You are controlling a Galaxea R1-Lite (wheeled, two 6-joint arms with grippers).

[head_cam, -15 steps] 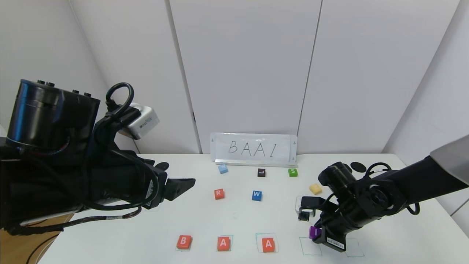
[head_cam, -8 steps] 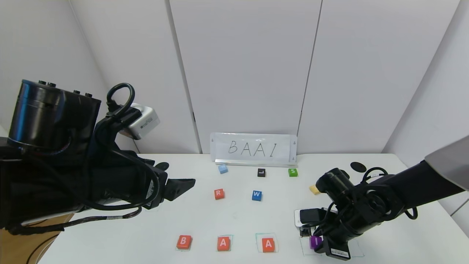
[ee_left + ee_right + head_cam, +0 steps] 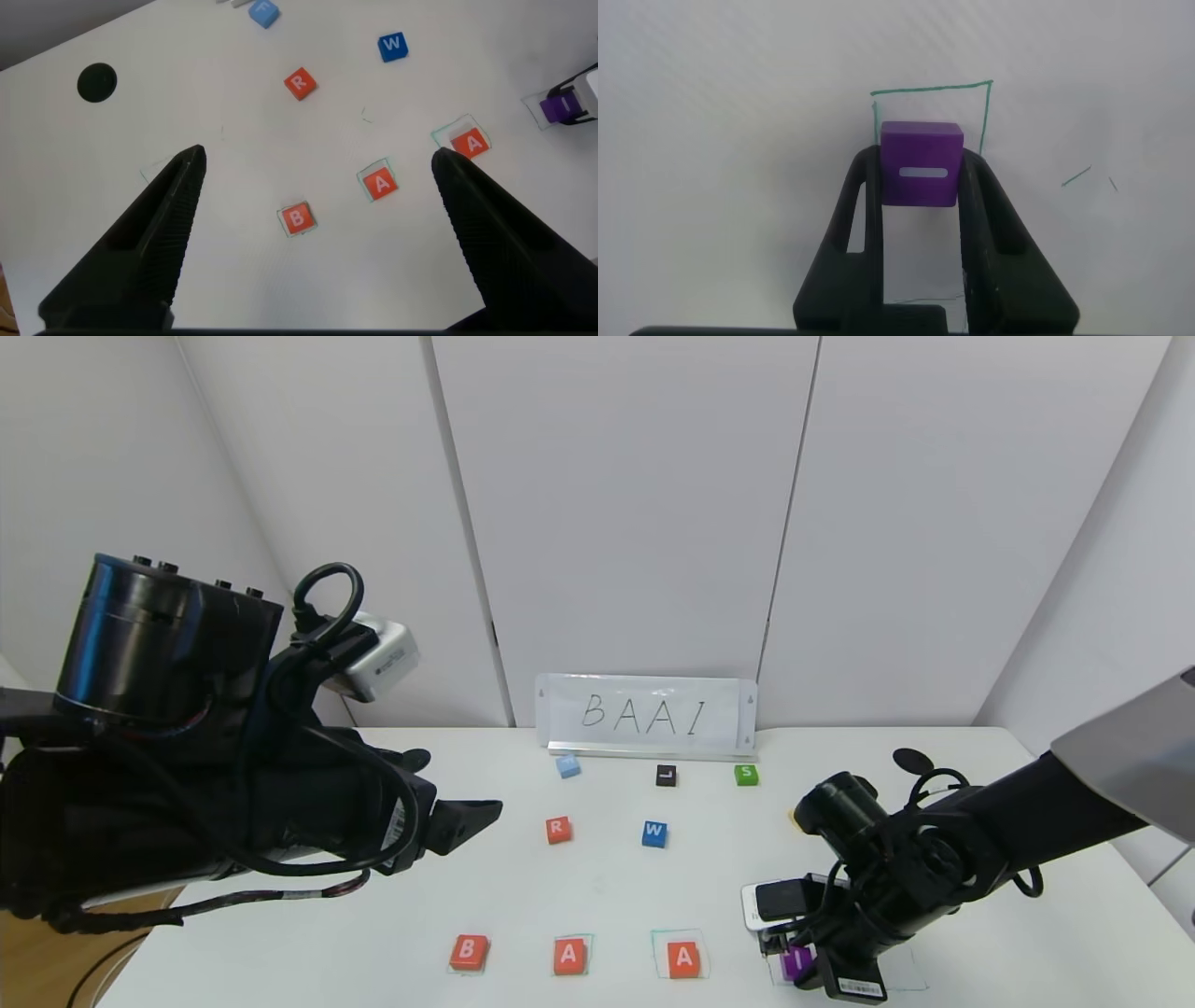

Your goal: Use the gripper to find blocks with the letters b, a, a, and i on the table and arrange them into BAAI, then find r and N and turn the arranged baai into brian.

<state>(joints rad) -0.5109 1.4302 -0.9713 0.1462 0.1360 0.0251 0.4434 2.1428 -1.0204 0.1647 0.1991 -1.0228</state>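
Gripping purple I block (image 3: 920, 162) — right pincer (image 3: 921, 177), left pincer (image 3: 313, 173) agape, parked.

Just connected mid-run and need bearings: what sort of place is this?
Probably a lab test bench: a white table with green hand-drawn squares, scattered letter blocks, and a handwritten BAAI card against plain white wall panels.

Four orange-red blocks (image 3: 469, 952), two blue (image 3: 654, 833), one purple (image 3: 796, 963), one green (image 3: 745, 775), one black (image 3: 666, 776).
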